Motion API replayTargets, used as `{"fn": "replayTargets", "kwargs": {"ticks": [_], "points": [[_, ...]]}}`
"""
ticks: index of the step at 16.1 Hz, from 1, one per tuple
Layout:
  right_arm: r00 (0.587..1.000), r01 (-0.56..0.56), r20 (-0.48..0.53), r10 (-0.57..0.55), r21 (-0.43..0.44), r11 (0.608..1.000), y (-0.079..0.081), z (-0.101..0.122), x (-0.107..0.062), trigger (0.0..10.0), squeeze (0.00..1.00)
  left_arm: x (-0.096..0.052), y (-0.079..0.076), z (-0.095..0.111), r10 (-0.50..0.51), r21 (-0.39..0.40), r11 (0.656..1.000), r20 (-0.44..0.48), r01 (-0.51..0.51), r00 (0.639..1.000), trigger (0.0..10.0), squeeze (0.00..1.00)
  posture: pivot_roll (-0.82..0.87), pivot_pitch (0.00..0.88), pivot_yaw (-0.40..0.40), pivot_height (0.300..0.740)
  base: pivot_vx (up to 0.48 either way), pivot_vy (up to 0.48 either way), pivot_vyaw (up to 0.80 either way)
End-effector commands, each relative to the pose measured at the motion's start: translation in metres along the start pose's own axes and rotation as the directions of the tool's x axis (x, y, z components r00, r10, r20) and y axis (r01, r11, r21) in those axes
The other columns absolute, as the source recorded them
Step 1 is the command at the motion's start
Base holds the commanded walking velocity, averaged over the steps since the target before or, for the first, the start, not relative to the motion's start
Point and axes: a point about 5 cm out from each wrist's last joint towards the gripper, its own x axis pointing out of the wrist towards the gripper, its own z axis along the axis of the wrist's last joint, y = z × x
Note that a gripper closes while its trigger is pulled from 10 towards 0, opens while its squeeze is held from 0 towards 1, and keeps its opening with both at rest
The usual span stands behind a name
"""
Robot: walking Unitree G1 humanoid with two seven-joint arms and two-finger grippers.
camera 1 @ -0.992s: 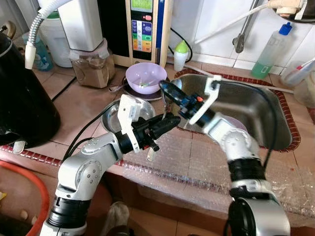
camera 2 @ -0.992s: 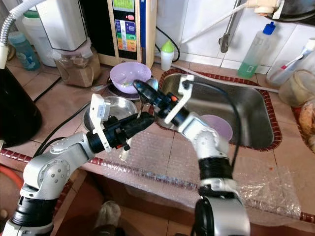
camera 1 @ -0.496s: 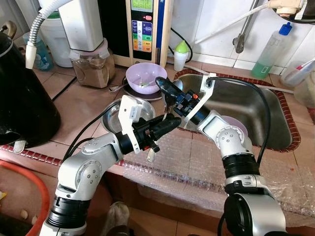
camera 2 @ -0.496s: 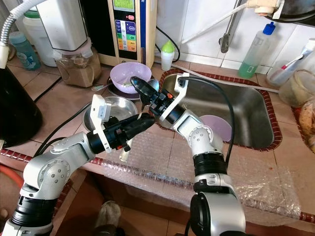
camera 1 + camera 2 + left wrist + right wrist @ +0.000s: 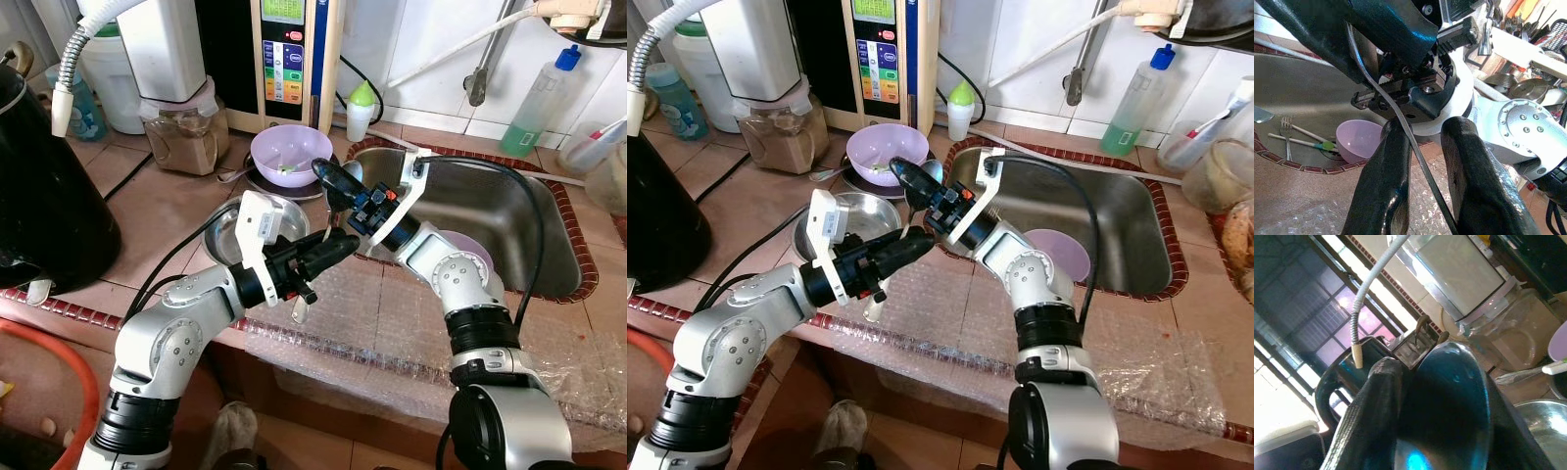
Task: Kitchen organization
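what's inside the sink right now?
In the sink: a lilac bowl near the drain, plus a fork and a green-tipped utensil on the bottom. The right arm covers part of the basin, so anything beneath it is hidden.
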Motion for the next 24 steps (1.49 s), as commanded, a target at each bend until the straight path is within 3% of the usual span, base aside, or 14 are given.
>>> {"fn": "replayTargets", "kwargs": {"ticks": [1, 10, 11, 17, 18, 20, 24], "points": [[1.0, 0.002, -0.009, -0.002, 0.012, 1.0, -0.002, 0.0, -0.01, 0.0, 0.0, -0.001, -0.001, 0.007, -0.01, 0.021, 1.0, 0.026, 0.009, 1.0, 0.0, 0.0, 0.02, 0.0, -0.016, 0.74, 0.0, 0.0, 0.0], [0.997, -0.02, -0.079, 0.02, 0.001, 1.0, -0.005, -0.004, -0.026, 0.0, 0.0, -0.002, 0.0, 0.008, 0.0, 0.028, 1.0, 0.022, -0.001, 1.0, 0.2, 0.0, 0.02, 0.0, -0.013, 0.74, 0.0, 0.0, 0.0], [0.997, -0.008, -0.074, 0.008, -0.003, 1.0, -0.006, -0.003, -0.027, 0.0, 0.0, -0.002, 0.0, 0.008, 0.005, 0.034, 0.999, 0.019, -0.005, 1.0, 8.3, 0.0, 0.02, 0.0, -0.013, 0.74, 0.0, 0.0, 0.0], [0.994, 0.111, -0.017, -0.112, -0.065, 0.992, -0.017, 0.005, -0.027, 0.0, 0.0, -0.003, 0.004, 0.008, 0.029, 0.046, 0.999, 0.013, -0.029, 1.0, 10.0, 0.0, 0.02, 0.0, -0.01, 0.74, 0.0, 0.0, 0.0], [0.993, 0.115, -0.01, -0.116, -0.07, 0.991, -0.018, 0.006, -0.027, 0.0, 0.0, -0.003, 0.006, 0.01, 0.049, 0.039, 0.998, 0.027, -0.05, 0.998, 10.0, 1.0, 0.02, 0.0, -0.01, 0.74, 0.0, 0.0, 0.0], [0.989, 0.15, 0.02, -0.149, -0.094, 0.984, -0.02, 0.01, -0.025, 0.0, 0.0, -0.003, 0.011, 0.013, 0.091, 0.031, 0.995, 0.053, -0.092, 0.995, 10.0, 1.0, 0.02, 0.0, -0.009, 0.74, 0.0, 0.0, 0.0], [0.948, 0.286, 0.192, -0.252, -0.175, 0.942, -0.02, 0.043, -0.014, 0.0, 0.0, -0.009, 0.023, 0.016, 0.193, 0.02, 0.98, 0.096, -0.196, 0.976, 10.0, 1.0, 0.02, 0.0, -0.007, 0.74, 0.0, 0.0, 0.0]]}}
